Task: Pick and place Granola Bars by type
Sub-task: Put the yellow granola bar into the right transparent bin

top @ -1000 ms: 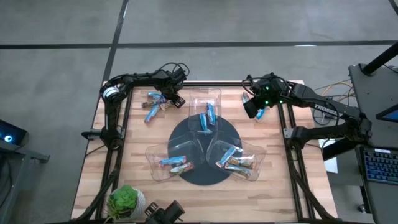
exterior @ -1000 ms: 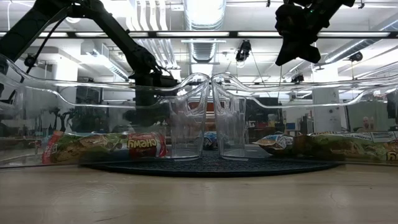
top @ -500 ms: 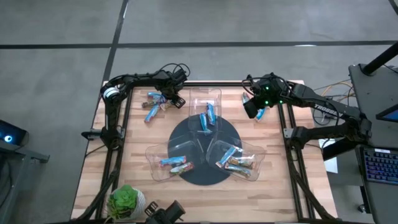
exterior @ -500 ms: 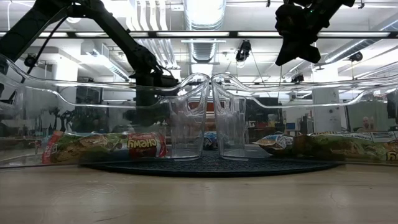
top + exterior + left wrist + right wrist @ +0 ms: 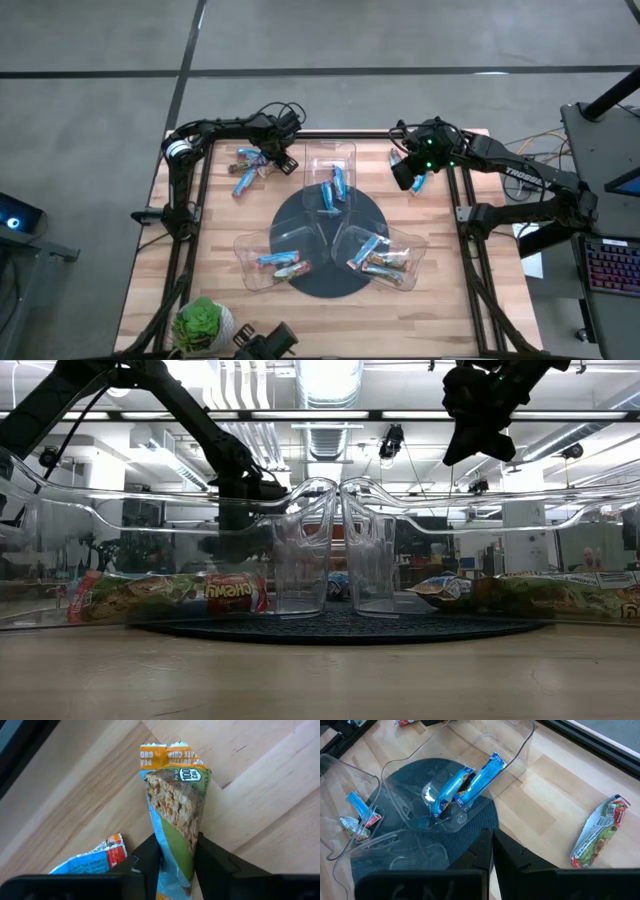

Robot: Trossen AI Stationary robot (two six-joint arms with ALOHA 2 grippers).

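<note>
The left gripper (image 5: 176,857) is working at the far left part of the light wooden slatted table (image 5: 450,300), and its two dark fingers (image 5: 150,855) are pinching a shiny wrapped granola bar with an orange-topped, green and light blue wrapper (image 5: 175,815). The bar is lying on the wood, sticking out forward from between the fingertips, with its crimped orange end farthest from them. Just beside one finger, a second small bar in a blue and red wrapper (image 5: 92,861) is lying flat on the table, apart from the pinched one.

The right gripper (image 5: 492,852) is hanging above the table at the far right, its fingers pressed together with nothing between them. Ahead of those fingertips, two bright blue wrapped bars (image 5: 465,782) are resting inside a clear plastic tray (image 5: 520,750) that is sitting on a dark round mat (image 5: 485,820). Off to one side of the fingers, a green and silver wrapped bar (image 5: 600,830) is lying alone on the bare wood. More bars are lying in the two nearer clear trays (image 5: 275,262) on the mat.
</note>
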